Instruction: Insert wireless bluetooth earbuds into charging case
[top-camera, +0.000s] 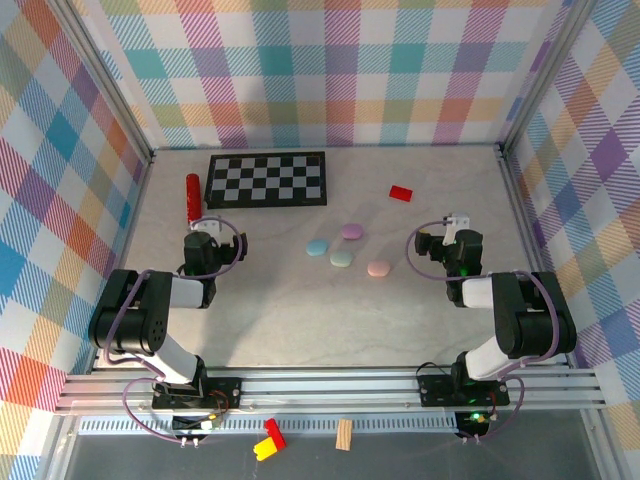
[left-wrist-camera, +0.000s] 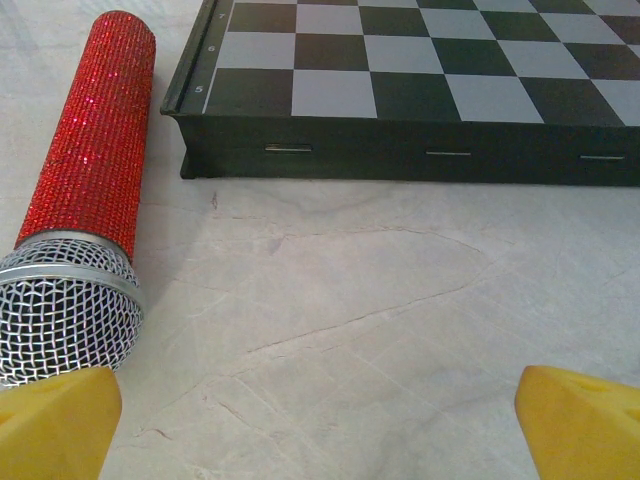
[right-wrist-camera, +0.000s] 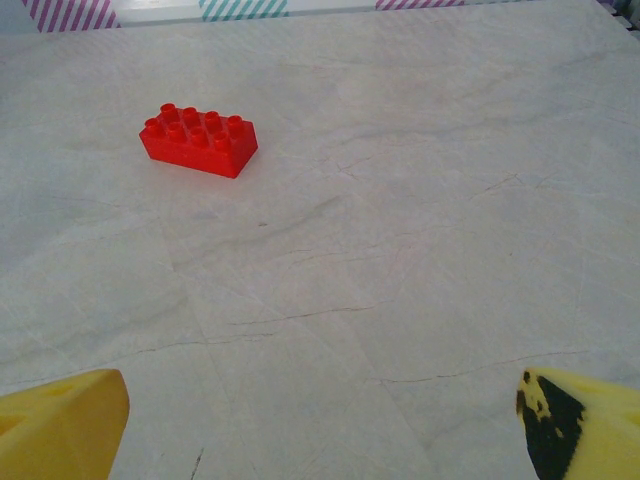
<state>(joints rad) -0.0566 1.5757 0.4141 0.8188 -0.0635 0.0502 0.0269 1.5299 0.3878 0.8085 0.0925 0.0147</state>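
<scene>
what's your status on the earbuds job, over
Left gripper open, empty, red microphone beside it. Right gripper open, empty, red brick ahead. Four pastel cases mid-table, untouched; earbuds too small to make out.

Microphone (left-wrist-camera: 90, 130) red glitter, silver mesh; chessboard (left-wrist-camera: 420, 60) black-white checks; brick (right-wrist-camera: 198, 140) red; cases (top-camera: 341, 259) pastel blue, purple, green, pink.

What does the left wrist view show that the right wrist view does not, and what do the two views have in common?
Left wrist view: a red glitter microphone lying on its side, and to its right the near edge of a black chessboard.
Right wrist view: a red building brick and a strip of patterned wall at the far end.
Both: the pale marbled table, and each arm's own gripper, the left gripper and the right gripper, with yellow fingertips wide apart and nothing between them.
</scene>
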